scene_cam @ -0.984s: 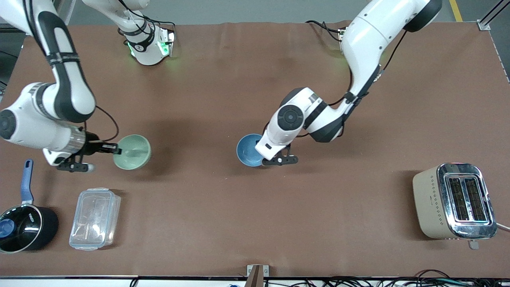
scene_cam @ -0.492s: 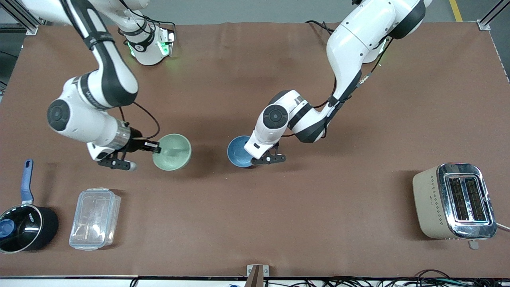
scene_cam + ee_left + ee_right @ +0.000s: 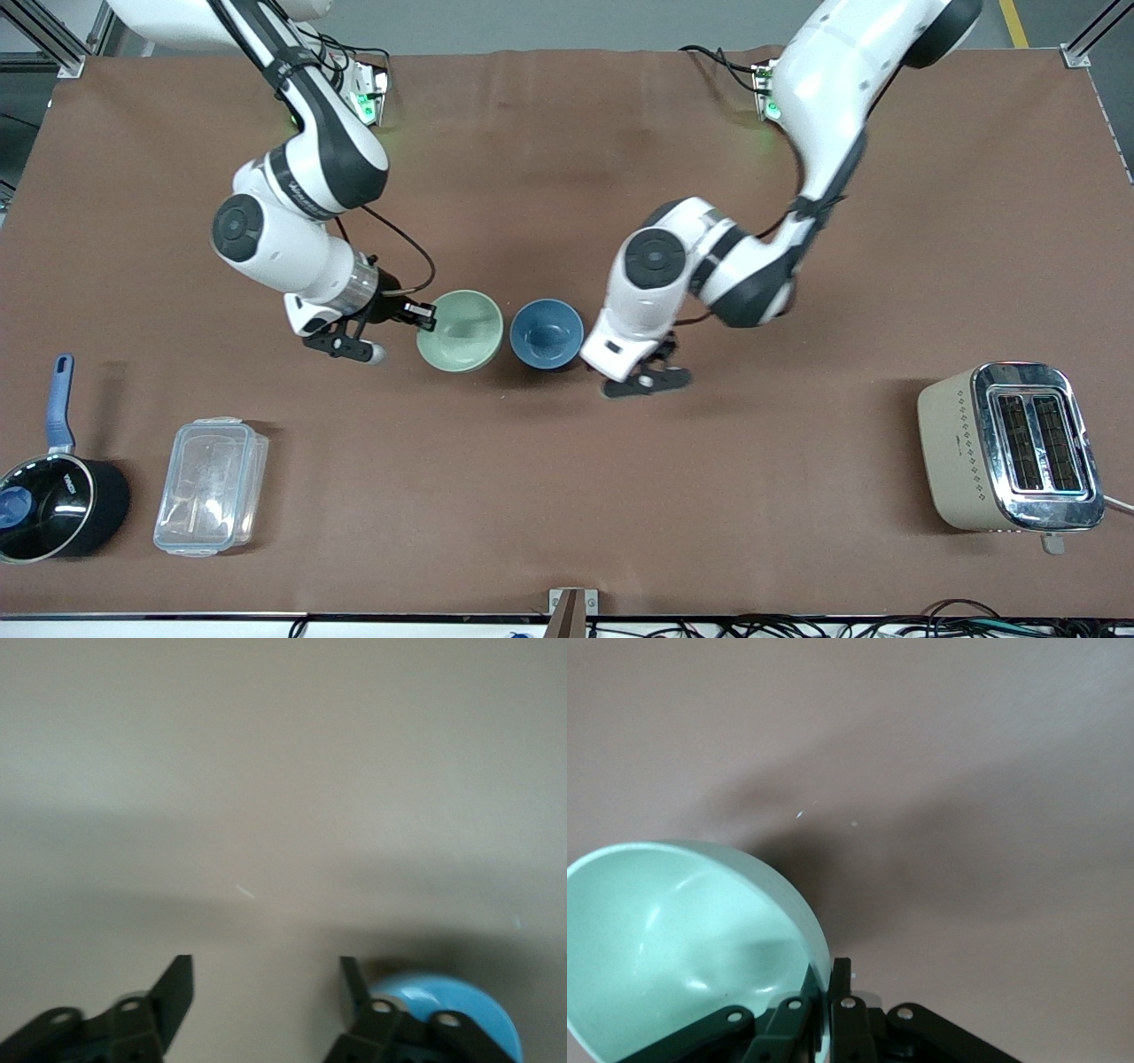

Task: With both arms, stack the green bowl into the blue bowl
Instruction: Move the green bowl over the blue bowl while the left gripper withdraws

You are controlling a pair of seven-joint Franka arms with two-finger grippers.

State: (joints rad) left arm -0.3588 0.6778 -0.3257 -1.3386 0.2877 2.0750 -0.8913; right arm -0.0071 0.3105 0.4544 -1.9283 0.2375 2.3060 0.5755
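Moved: my right hand (image 3: pixel 423 316) brought the pale mint-green glossy bowl (image 3: pixel 461 330) beside the sky-blue glossy bowl (image 3: pixel 547 333).
Right hand: clamped on green rim.
Left hand (image 3: pixel 266 992): spread, released, beside blue.

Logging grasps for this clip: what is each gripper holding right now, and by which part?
The right gripper is shut on the green bowl, pinching its rim. The left gripper is open and holds nothing; the blue bowl sits free beside it.

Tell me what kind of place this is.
Probably a robotics lab bench set up for kitchen tasks: two white arms are mounted at a brown-covered table that holds a toaster, a pot, a clear container and two bowls.
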